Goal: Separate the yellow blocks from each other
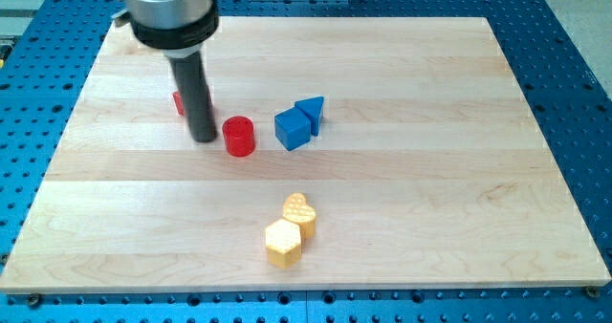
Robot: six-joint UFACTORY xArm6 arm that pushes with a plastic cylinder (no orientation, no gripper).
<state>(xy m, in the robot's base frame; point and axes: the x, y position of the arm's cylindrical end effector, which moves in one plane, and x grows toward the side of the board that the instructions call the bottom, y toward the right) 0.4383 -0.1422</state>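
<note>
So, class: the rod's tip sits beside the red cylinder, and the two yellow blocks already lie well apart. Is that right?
Not quite. My tip is beside the red cylinder, but the camera view shows the yellow heart block and yellow hexagonal block touching, not apart.

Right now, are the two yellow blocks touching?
Touching: the camera view shows the yellow heart block pressed against the yellow hexagon block, no gap. My tip is far off.
</note>
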